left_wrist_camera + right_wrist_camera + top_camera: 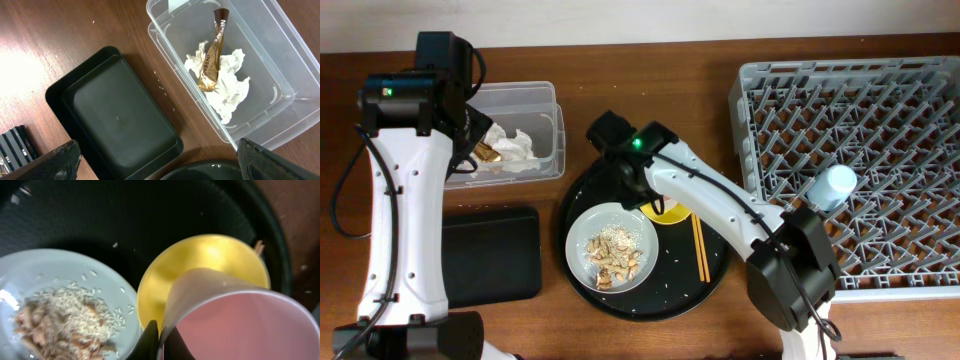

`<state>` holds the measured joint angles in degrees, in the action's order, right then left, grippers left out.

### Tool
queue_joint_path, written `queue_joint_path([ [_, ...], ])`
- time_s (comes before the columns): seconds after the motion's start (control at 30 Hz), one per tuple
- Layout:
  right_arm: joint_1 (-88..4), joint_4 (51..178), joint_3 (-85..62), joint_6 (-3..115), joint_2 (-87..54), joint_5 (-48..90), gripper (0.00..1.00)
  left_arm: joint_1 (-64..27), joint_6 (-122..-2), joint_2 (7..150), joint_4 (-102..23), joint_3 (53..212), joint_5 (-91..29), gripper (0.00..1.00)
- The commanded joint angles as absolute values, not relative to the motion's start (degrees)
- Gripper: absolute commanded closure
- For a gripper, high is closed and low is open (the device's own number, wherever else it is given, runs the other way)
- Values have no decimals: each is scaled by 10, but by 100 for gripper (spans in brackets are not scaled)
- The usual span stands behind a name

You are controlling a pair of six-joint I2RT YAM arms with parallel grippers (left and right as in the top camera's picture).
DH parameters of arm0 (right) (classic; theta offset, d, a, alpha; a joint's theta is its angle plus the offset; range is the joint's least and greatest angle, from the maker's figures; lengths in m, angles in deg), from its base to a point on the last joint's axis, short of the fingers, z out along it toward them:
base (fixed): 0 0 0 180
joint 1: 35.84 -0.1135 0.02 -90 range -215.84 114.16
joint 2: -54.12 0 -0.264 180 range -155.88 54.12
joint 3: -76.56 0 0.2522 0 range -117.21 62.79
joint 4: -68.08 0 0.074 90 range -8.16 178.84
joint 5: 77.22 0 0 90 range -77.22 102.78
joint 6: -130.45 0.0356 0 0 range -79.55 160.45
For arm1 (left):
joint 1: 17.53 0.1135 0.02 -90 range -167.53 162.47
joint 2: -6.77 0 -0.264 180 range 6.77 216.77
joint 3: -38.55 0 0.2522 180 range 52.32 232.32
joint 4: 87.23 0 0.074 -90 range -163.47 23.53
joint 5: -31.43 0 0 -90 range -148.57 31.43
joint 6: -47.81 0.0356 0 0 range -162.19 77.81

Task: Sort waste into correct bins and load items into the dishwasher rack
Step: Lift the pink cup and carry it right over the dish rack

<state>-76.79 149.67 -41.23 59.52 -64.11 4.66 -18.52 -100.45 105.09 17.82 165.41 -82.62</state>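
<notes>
Grasp: right gripper [160,342] clamped on the rim of the pink cup [240,330], lower right of the wrist view, over the yellow bowl [200,265]. In the overhead view the rack [880,110] lies at frame right, so the right arm is nearer. The left gripper [159,161] is apart and empty, above the tub [280,107].

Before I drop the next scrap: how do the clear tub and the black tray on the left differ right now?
The clear tub is see-through, while the black tray is opaque. The tub has taller walls; the tray is shallow. The tub holds crumpled white tissue and a brown stick-like sachet; the tray looks empty. Both are rectangular with a similar footprint and sit side by side on the table.
</notes>
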Motion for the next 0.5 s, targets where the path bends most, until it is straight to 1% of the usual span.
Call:
queue_joint_path([
  [0.0, -757, 1548, -510, 596, -642, 55, 96, -185, -1008, 1042, 179, 1658, -835, 1],
  [0.1, -731, 1613, -604, 592, -642, 77, 96, -185, -1008, 1042, 179, 1658, -834, 1],
  [0.2, -680, 1673, -716, 540, -642, 142, 96, -185, -1008, 1042, 179, 1658, -834, 1],
  [0.27, -641, 1699, -765, 518, -642, 174, 96, -185, -1008, 1042, 179, 1658, -835, 1],
  [0.33, -582, 1733, -819, 495, -642, 214, 96, -185, -1008, 1042, 179, 1658, -834, 1],
  [0.4, -496, 1764, -857, 469, -642, 261, 96, -185, -1008, 1042, 179, 1658, -835, 1],
  [0.47, -429, 1776, -860, 462, -642, 289, 96, -185, -1008, 1042, 179, 1658, -835, 1],
])
